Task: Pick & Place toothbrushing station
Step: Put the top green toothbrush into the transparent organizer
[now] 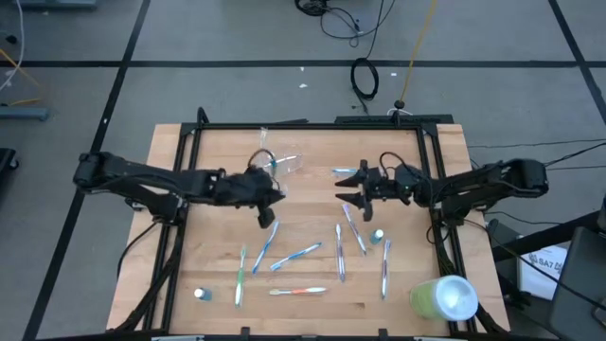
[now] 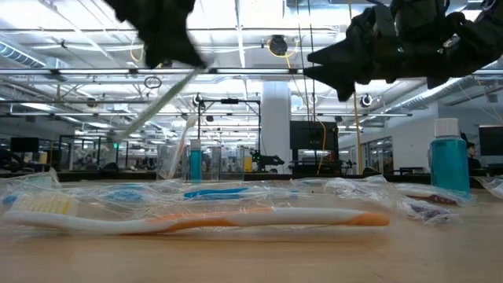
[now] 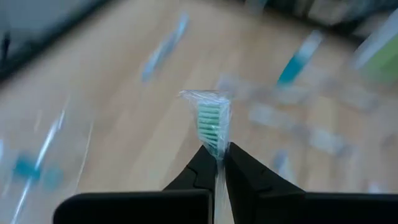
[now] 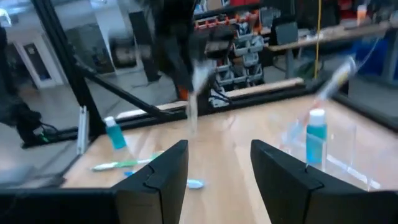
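Observation:
My left gripper (image 1: 270, 192) is shut on a wrapped toothbrush with green bristles (image 3: 211, 119) above the table's middle left. In the low view the brush (image 2: 157, 104) slants down from the gripper (image 2: 161, 35). The clear cup (image 1: 280, 163) stands just beyond it, with a blue white-capped tube (image 4: 316, 135) in it. My right gripper (image 1: 352, 186) is open and empty, in the air right of centre, pointing toward the left gripper. Several toothbrushes (image 1: 295, 254) and small tubes (image 1: 378, 235) lie on the near half of the table. My left gripper pinches the wrapped toothbrush just behind its bristle head (image 3: 216, 148) between its two fingertips (image 3: 202, 167). The head sticks out past the fingertips. The brush is lifted clear of the table and tilted, with its handle slanting away below the gripper.
A large lime-green cylinder with a white end (image 1: 443, 296) lies at the near right corner. An orange-and-white toothbrush (image 2: 212, 222) lies near the front edge, and a small tube (image 1: 201, 295) stands at the near left. A black frame (image 1: 312, 124) runs around the table.

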